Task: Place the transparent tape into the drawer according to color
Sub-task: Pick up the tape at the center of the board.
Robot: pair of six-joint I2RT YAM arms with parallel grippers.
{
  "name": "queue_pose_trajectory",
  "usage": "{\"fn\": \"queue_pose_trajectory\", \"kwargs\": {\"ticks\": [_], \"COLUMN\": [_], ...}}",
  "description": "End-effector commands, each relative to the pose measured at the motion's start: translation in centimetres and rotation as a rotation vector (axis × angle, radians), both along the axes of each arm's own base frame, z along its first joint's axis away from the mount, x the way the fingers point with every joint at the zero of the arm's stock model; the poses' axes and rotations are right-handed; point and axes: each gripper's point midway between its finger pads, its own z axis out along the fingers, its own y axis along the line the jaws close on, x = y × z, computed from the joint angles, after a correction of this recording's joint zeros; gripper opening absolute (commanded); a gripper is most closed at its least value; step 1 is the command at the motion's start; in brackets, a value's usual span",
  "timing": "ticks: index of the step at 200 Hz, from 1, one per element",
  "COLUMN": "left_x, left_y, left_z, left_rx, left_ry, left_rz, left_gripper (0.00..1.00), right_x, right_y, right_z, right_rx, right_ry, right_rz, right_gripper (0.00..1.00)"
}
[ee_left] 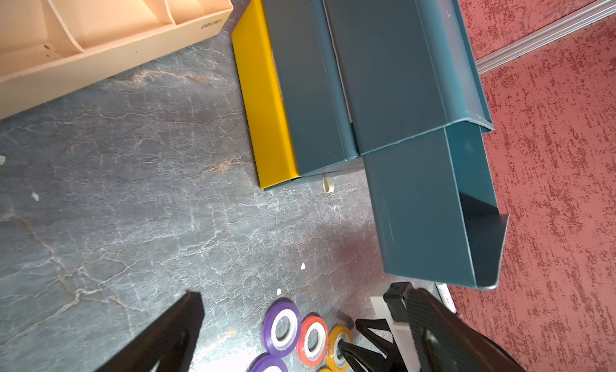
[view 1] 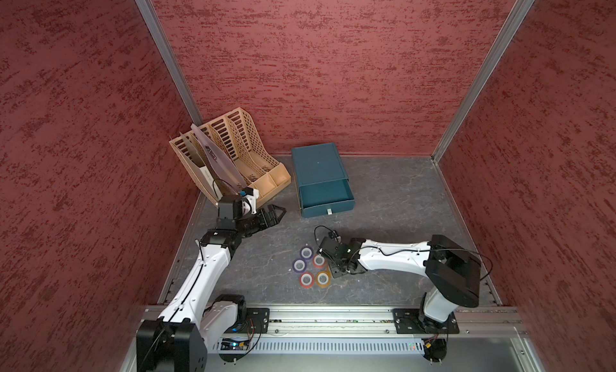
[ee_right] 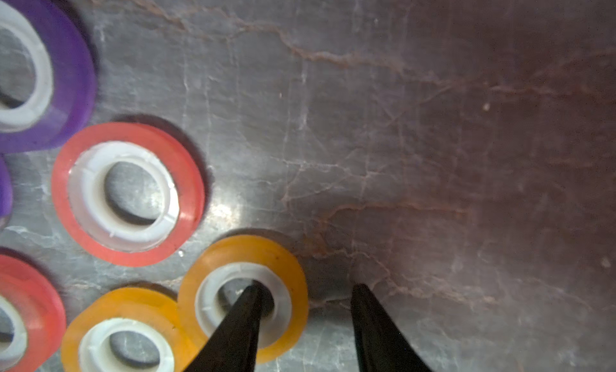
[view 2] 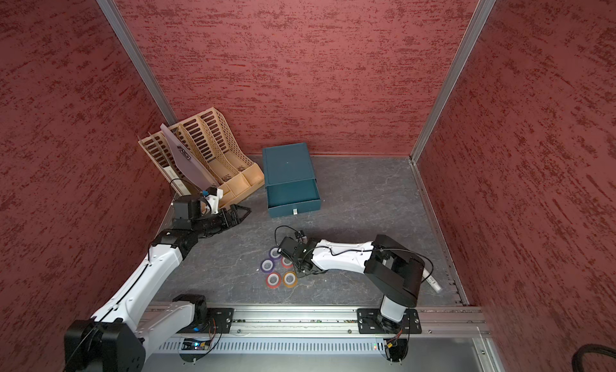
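- Both top views hang high over the rail [view 1: 333,315], look steeply down toward the back wall [view 1: 333,70], and share almost the whole scene, shifted slightly sideways.
- The left wrist view looks from low above the tabletop [ee_left: 133,203], obliquely toward the drawer unit [ee_left: 400,70].
- The right wrist view sits very near the tabletop, facing down.
- All 4 views share the tape rolls [ee_right: 61,190] and the tabletop around them.
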Motion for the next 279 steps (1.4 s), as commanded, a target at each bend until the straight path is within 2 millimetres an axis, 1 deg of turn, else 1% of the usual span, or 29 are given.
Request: {"fn": "queue_pose_trajectory", "kwargs": {"ticks": [1, 33, 57, 90, 116, 136, 165, 191, 228, 259, 269, 275, 279], "left_x": [-0.3, -0.4, -0.6, -0.9, -0.9, -0.9, -0.9, -0.8, -0.8, -0.6, -0.6, -0.5, -0.5], "left_y": [0.2, 0.0, -0.2, -0.7, -0.8, -0.9, -0.9, -0.9, -1.0, -1.1, -1.2, -1.2, -1.3], "left_z": [-0.2, -0.5, -0.8, -1.3, -1.3, -1.2, -1.2, -1.2, -0.9, -1.0, -0.9, -0.9, -0.9], "left_rx": [0.000, -0.002, 0.012, 0.030, 0.036, 0.037, 0.043, 0.046, 0.050, 0.055, 0.053, 0.051, 0.051], "left_ry": [0.006, 0.016, 0.031, 0.050, 0.050, 0.048, 0.048, 0.044, 0.039, 0.037, 0.034, 0.029, 0.028], "left_rz": [-0.001, -0.011, -0.022, -0.042, -0.045, -0.047, -0.046, -0.045, -0.044, -0.045, -0.045, -0.047, -0.048], "left_gripper": [1.00, 1.00, 1.00, 1.00, 1.00, 1.00, 1.00, 1.00, 1.00, 1.00, 1.00, 1.00, 1.00], "right_x": [-0.6, -1.0, -1.1, -1.3, -1.5, -1.3, -0.7, 0.4, 1.7, 2.3, 2.6, 2.9, 3.0], "right_y": [-1.7, -1.5, -0.8, -0.7, -0.7, -0.8, -0.6, -0.4, -0.8, -1.3, -1.4, -1.4, -1.5], "right_z": [-0.2, -0.4, -0.9, -1.6, -1.9, -1.7, -0.7, 1.2, 5.4, 9.9, 11.9, 12.6, 14.0], "right_rx": [-0.077, -0.079, -0.070, -0.075, -0.079, -0.078, -0.061, -0.030, 0.024, 0.065, 0.088, 0.090, 0.118], "right_ry": [0.016, 0.060, 0.087, 0.121, 0.134, 0.123, 0.083, 0.017, -0.080, -0.139, -0.172, -0.185, -0.207], "right_rz": [-0.021, -0.018, -0.007, -0.010, -0.016, -0.021, -0.026, -0.041, -0.072, -0.076, -0.073, -0.072, -0.073], "right_gripper": [0.39, 0.29, 0.25, 0.18, 0.08, 0.00, 0.00, 0.00, 0.00, 0.00, 0.00, 0.00, 0.00]}}
